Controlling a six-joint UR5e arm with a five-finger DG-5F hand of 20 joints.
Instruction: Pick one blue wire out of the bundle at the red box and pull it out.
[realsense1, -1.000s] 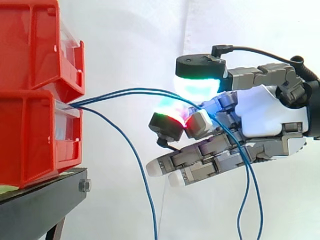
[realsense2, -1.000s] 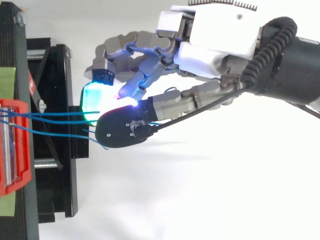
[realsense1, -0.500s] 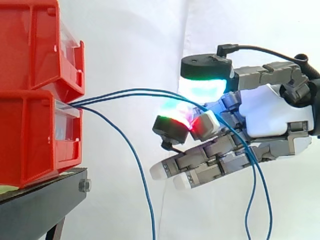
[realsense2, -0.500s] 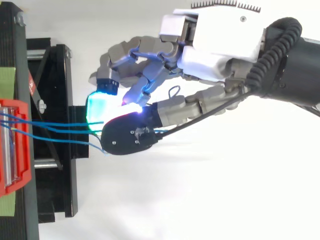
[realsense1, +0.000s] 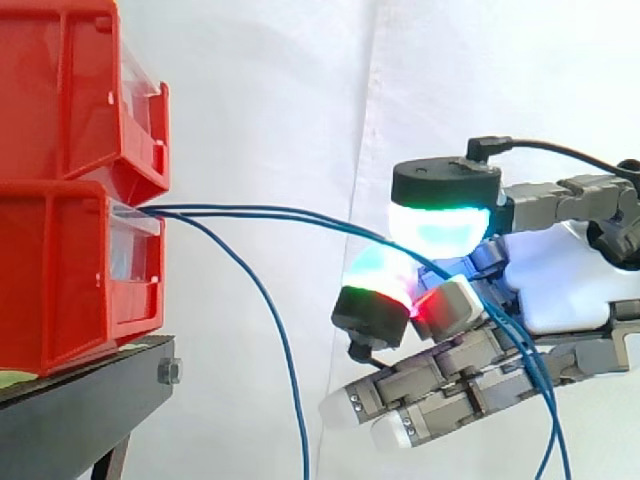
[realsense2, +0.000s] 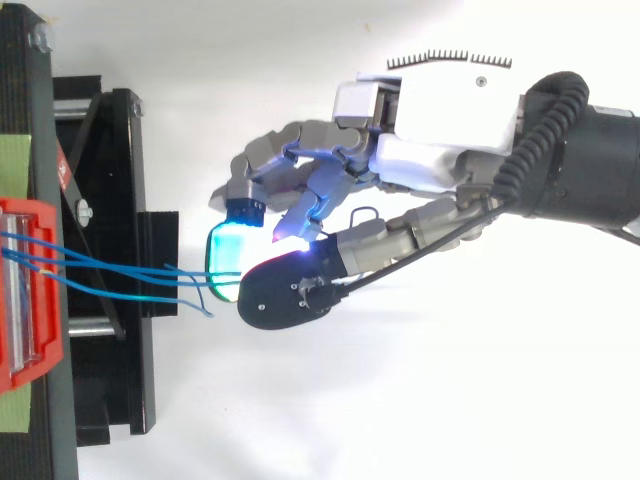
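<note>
— While drawing back from the red box, what to check first?

— State of the hand. Fingers curled in, thumb pad closed down over them, pinched on the blue wires well out from the box front. Two strands entering the pinch side by side; cannot tell whether gripped singly or together.

— Position of the bundle?

— Rooted at the front lip of the lower red box, above the black stand. Two strands stretched nearly level across to the fingers, then dropping away past the palm. Third strand drooping free from the box, apart from the hand.

— Method for the pull?

— Pull straight back along the line of the strands, level, directly away from the box.
Hold pinch pressure constant and avoid opening mid-travel.
Avoid sideways or downward drift, which is likely to drag the strands across the box lip and snag them.
Watch the box end. With both strands sliding out together, judge two caught and plan to release one.
Leave the third strand untouched.
</note>
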